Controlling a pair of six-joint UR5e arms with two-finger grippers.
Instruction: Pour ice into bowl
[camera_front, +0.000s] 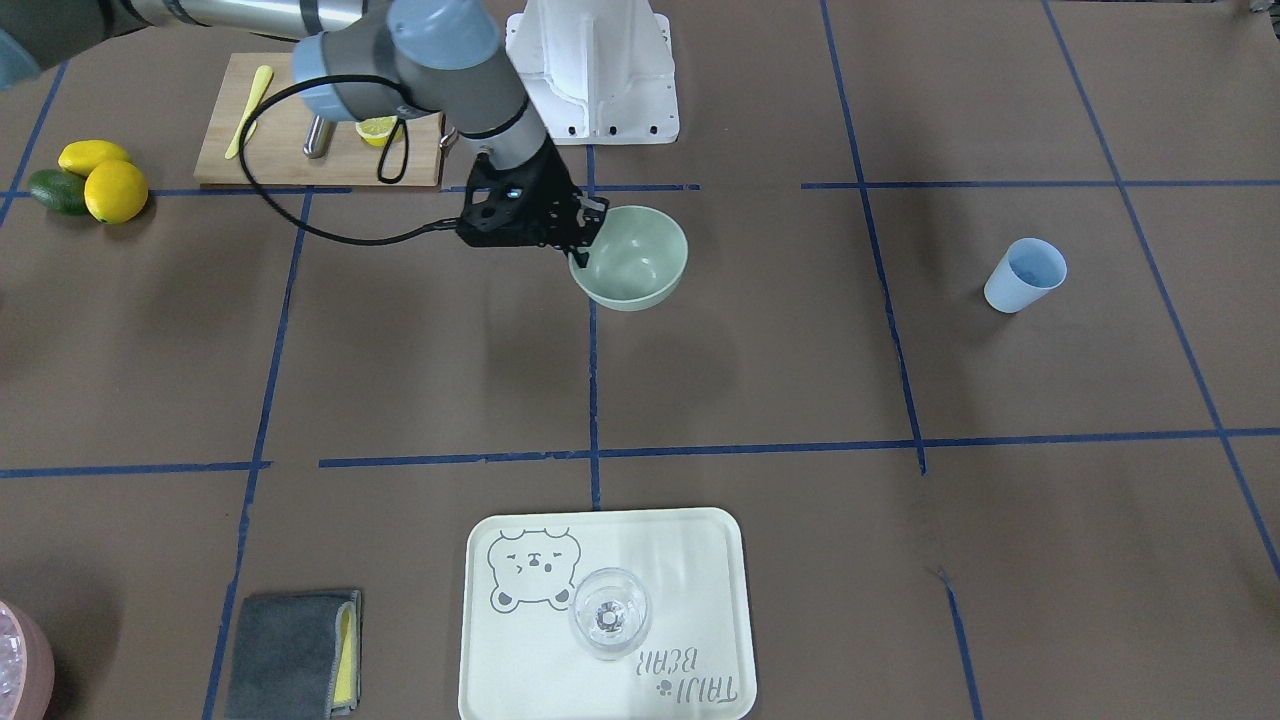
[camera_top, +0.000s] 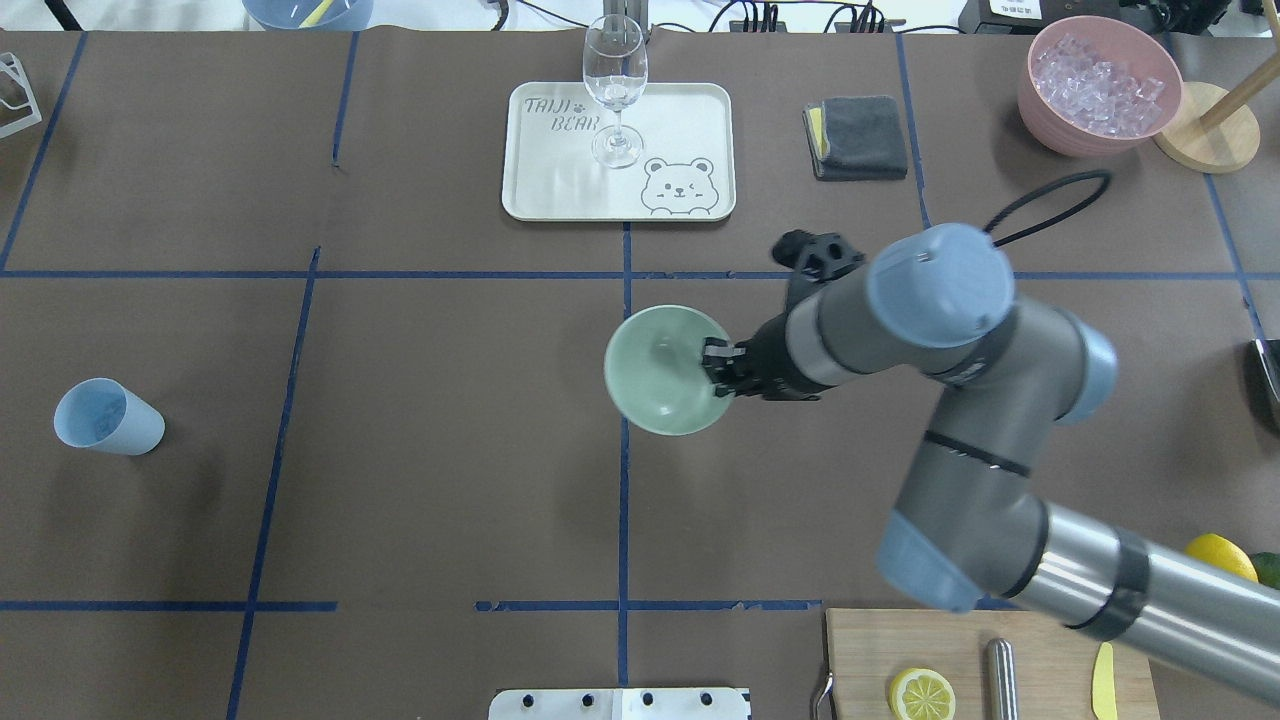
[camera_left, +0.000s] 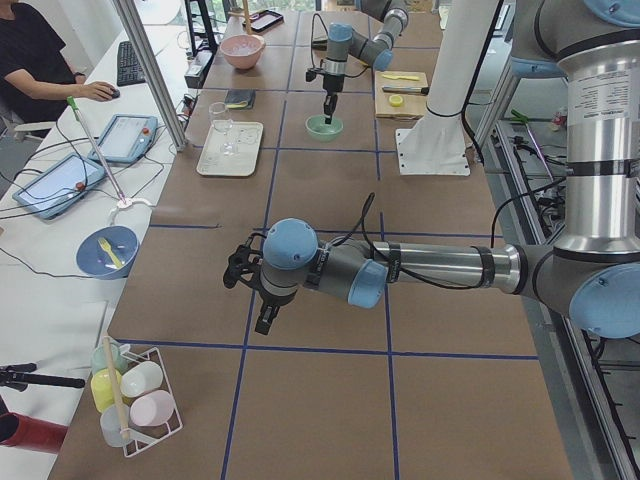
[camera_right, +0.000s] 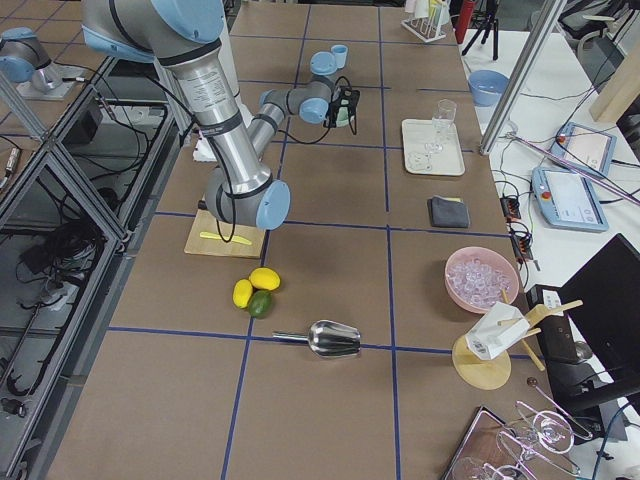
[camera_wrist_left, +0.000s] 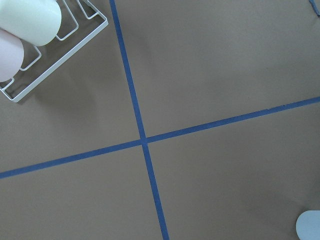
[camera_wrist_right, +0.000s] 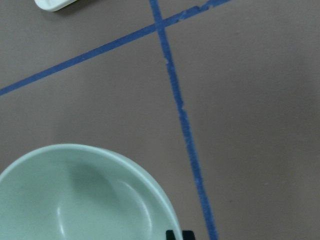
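Ice (camera_top: 1098, 78) is nowhere near its goal yet. The clear cubes sit heaped in the pink container (camera_top: 1060, 138) at about one o'clock on the table (camera_top: 450, 400) in the overhead view, well apart from the bowl (camera_top: 650, 385). The mint bowl, near the table's middle, is empty. The right jaws pinch its rim on its three o'clock side. The left jaws show only in a side view, so I cannot tell whether they are spread or closed. The wine glass (camera_top: 613, 80) on the tray (camera_top: 690, 110) at twelve o'clock looks empty; what the blue cup (camera_top: 108, 418) at nine o'clock holds I cannot make out. By my reckoning nothing is poured — the whole transfer remains.
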